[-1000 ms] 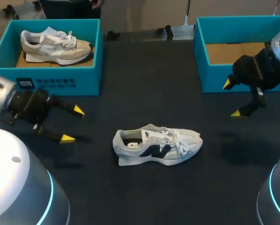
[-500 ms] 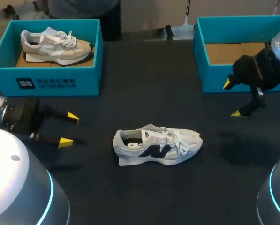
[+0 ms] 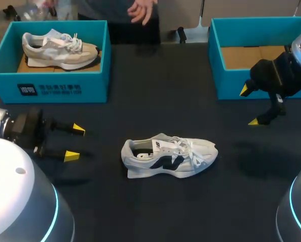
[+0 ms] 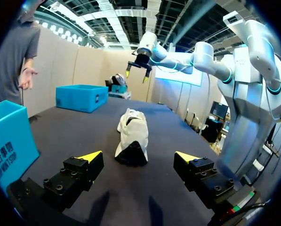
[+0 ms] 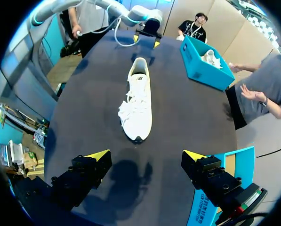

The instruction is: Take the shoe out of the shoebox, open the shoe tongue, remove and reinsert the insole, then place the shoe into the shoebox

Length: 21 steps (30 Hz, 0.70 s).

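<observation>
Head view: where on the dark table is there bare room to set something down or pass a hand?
Widest bare patch: between the teal shoebox holding a beige sneaker and the empty teal shoebox, behind the white sneaker. Also bare: in front of that sneaker. Tighter beside the left gripper and under the right gripper.

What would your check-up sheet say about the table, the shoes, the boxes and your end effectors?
Surface: dark table.
Job's things: white shoe sits out on the table, toe toward my right; right shoebox is open, with no shoe seen inside.
Clutter: left shoebox holds a beige shoe.
End effectors: left end effector is open, apart from the white shoe's heel; right end effector is open, in front of the right shoebox, holding nothing.
Cables: a pale one hangs in a loop by the left arm.
Surroundings: people near the table.
</observation>
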Each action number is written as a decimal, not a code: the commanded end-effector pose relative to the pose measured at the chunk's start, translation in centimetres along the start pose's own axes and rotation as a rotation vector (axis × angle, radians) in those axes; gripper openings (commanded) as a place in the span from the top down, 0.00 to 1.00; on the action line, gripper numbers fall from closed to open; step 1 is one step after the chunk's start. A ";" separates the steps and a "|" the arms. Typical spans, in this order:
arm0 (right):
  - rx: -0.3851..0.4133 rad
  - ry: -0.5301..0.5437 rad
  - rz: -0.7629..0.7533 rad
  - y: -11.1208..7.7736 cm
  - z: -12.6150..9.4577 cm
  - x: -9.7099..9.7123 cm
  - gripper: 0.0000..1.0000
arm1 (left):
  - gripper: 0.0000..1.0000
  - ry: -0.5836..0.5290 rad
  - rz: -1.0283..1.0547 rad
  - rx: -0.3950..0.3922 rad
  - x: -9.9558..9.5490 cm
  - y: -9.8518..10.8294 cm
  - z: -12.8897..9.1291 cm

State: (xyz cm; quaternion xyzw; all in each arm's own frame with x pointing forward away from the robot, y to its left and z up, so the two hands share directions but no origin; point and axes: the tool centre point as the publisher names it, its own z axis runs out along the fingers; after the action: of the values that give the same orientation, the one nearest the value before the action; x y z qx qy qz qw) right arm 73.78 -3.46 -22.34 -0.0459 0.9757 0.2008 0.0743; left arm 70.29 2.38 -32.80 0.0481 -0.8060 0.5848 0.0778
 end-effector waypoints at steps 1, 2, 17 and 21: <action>0.004 0.000 0.001 0.1 0.1 0.0 0.00 | 0.00 0.003 0.064 -0.007 0.4 0.6 0.6; 0.004 0.000 0.001 0.1 0.1 0.0 0.00 | 0.00 0.007 0.083 -0.014 0.5 0.8 0.8; 0.004 0.000 0.001 0.1 0.1 0.0 0.00 | 0.00 -0.030 0.186 0.047 -0.4 5.3 2.8; 0.004 0.000 0.001 0.1 0.1 0.0 0.00 | 0.00 -0.032 0.149 0.096 -0.7 5.9 3.2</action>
State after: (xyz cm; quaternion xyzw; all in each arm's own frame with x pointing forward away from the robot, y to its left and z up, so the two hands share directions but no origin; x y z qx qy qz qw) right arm 73.78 -3.46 -22.34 -0.0459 0.9757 0.2008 0.0743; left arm 69.78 1.41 -38.38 -0.0052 -0.7910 0.6117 0.0088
